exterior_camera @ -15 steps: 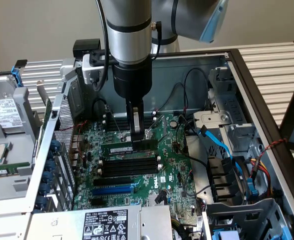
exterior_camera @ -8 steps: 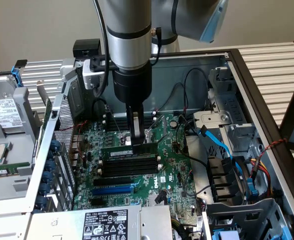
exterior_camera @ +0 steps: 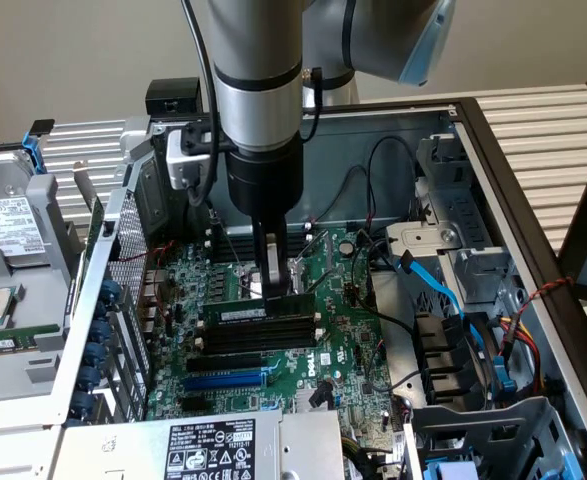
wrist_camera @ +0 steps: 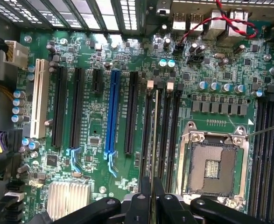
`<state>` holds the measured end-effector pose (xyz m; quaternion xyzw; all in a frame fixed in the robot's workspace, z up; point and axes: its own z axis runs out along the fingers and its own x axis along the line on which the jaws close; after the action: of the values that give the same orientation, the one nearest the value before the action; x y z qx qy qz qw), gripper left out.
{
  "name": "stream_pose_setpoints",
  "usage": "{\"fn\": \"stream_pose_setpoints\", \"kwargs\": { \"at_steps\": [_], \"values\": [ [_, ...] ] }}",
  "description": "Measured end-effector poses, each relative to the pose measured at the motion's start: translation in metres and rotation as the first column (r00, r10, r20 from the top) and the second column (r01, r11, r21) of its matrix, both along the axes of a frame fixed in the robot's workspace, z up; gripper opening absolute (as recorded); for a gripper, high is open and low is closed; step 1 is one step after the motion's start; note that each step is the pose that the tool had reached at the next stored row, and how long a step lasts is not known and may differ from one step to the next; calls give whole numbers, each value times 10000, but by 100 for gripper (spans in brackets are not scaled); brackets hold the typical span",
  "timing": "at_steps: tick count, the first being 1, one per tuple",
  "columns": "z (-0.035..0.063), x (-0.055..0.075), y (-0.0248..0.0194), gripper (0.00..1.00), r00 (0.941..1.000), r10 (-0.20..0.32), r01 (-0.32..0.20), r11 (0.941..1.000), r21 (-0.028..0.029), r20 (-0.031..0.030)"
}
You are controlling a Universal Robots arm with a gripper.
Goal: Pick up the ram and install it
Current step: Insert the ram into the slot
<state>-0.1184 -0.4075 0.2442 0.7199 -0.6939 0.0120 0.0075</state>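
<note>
The ram point(exterior_camera: 256, 311), a dark green stick with a white label, stands on edge over the bank of black memory slots point(exterior_camera: 258, 338) in front of the CPU socket. My gripper point(exterior_camera: 273, 285) comes straight down on it from above, its fingers shut on the stick's top edge near the middle. In the wrist view the ram point(wrist_camera: 154, 140) shows edge-on as a thin line lying over one memory slot point(wrist_camera: 146, 135), and it runs into my gripper point(wrist_camera: 152, 198), whose black fingers point(wrist_camera: 141, 203) pinch it. Whether the stick is seated in the slot I cannot tell.
A blue expansion slot point(wrist_camera: 112, 112) lies beside the memory slots, and the open CPU socket point(wrist_camera: 211, 163) lies on their other side. Blue cables point(exterior_camera: 443, 290) and the drive cage fill the exterior view's right. A hard drive point(exterior_camera: 8, 225) sits outside the case at its left.
</note>
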Motion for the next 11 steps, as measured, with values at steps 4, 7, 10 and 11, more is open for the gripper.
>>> {"fn": "stream_pose_setpoints", "kwargs": {
  "at_steps": [4, 7, 10, 11],
  "values": [
    [-34, 0, -4, 14, 10000, -8, 8, 10000, -33, 1],
    [-50, -1, -12, 14, 10000, -12, 12, 10000, -54, -1],
    [-60, -1, -17, 14, 10000, -19, 19, 10000, -63, 0],
    [-62, -2, -19, 14, 10000, -26, 26, 10000, -66, 0]
  ]
}}
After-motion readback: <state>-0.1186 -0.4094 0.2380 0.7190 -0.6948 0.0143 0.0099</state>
